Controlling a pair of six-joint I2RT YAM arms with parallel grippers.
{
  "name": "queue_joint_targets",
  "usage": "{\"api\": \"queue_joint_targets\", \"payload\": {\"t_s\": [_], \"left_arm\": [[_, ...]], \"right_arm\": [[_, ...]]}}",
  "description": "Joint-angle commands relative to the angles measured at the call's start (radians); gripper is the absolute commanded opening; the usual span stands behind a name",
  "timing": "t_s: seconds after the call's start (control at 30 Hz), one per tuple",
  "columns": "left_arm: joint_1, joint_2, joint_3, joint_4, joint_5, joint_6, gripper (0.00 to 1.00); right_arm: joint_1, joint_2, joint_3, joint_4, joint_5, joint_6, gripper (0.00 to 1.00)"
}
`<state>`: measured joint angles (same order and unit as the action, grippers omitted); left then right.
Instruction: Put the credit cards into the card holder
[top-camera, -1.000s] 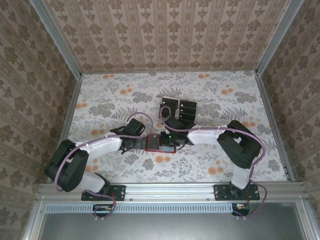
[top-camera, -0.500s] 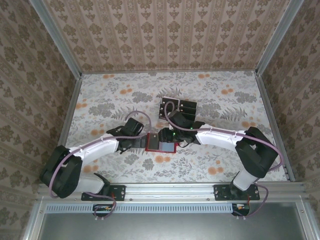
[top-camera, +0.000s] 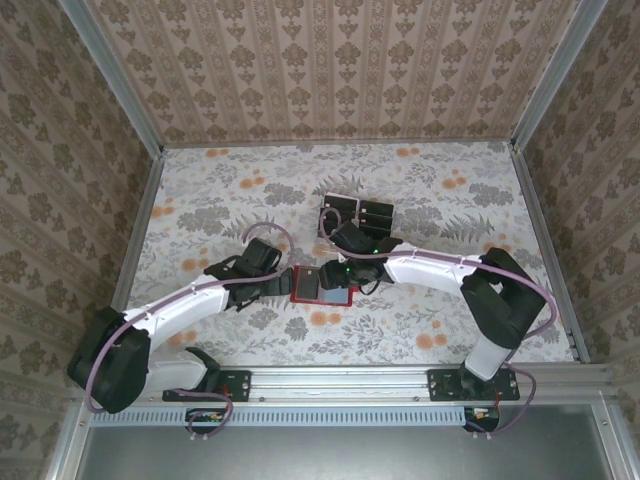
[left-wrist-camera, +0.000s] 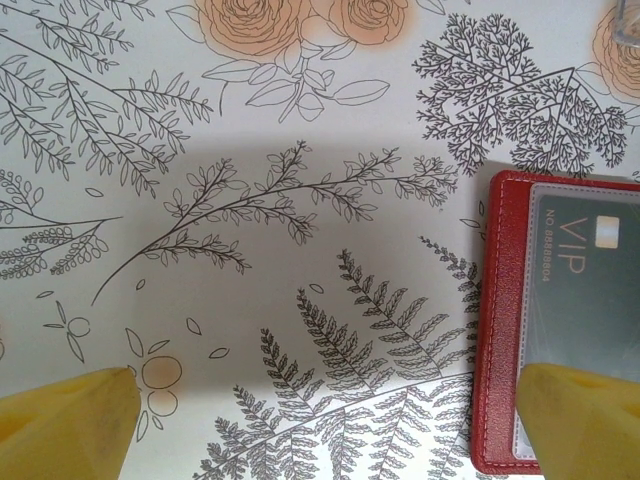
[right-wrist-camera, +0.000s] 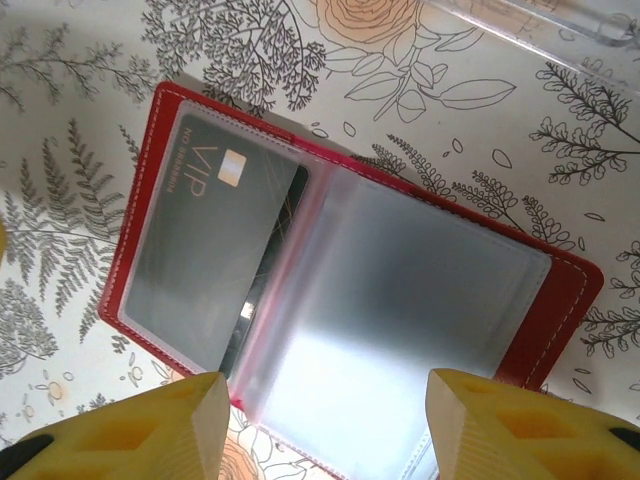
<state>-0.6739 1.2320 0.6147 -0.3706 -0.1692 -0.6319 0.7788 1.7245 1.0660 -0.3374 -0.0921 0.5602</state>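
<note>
The red card holder (top-camera: 318, 290) lies open on the flowered table between my two grippers. In the right wrist view the card holder (right-wrist-camera: 560, 300) has a dark credit card (right-wrist-camera: 210, 250) marked VIP inside its left clear pocket, and a frosted pocket leaf (right-wrist-camera: 420, 300) lies over the right half. My right gripper (right-wrist-camera: 325, 425) hovers open above that leaf, holding nothing. My left gripper (left-wrist-camera: 330, 430) is wide open at the holder's left edge (left-wrist-camera: 500, 330), one fingertip (left-wrist-camera: 585, 420) over the pocketed card (left-wrist-camera: 585, 290). More black credit cards (top-camera: 375, 215) stand in a clear rack behind.
The clear plastic rack (top-camera: 358, 213) stands just behind the wallet, and its edge (right-wrist-camera: 530, 25) shows at the top of the right wrist view. Patterned walls and metal rails (top-camera: 140, 230) enclose the table. Open tabletop (top-camera: 220, 200) stretches to the left and right.
My right gripper has gone from shut to open over the wallet. The left arm's elbow has swung outward and toward the front, its gripper rising slightly but staying at the wallet's left edge.
</note>
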Motion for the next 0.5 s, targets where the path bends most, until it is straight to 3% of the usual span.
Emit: {"api": "queue_joint_targets", "payload": {"t_s": [0.0, 0.47], "left_arm": [[-0.008, -0.014, -0.013, -0.006, 0.007, -0.030, 1.00], [-0.028, -0.009, -0.012, -0.009, 0.003, -0.031, 1.00]], "right_arm": [[-0.002, 0.026, 0.041, -0.054, 0.034, -0.041, 0.55], [-0.010, 0.100, 0.062, -0.058, 0.052, -0.059, 0.56]]}}
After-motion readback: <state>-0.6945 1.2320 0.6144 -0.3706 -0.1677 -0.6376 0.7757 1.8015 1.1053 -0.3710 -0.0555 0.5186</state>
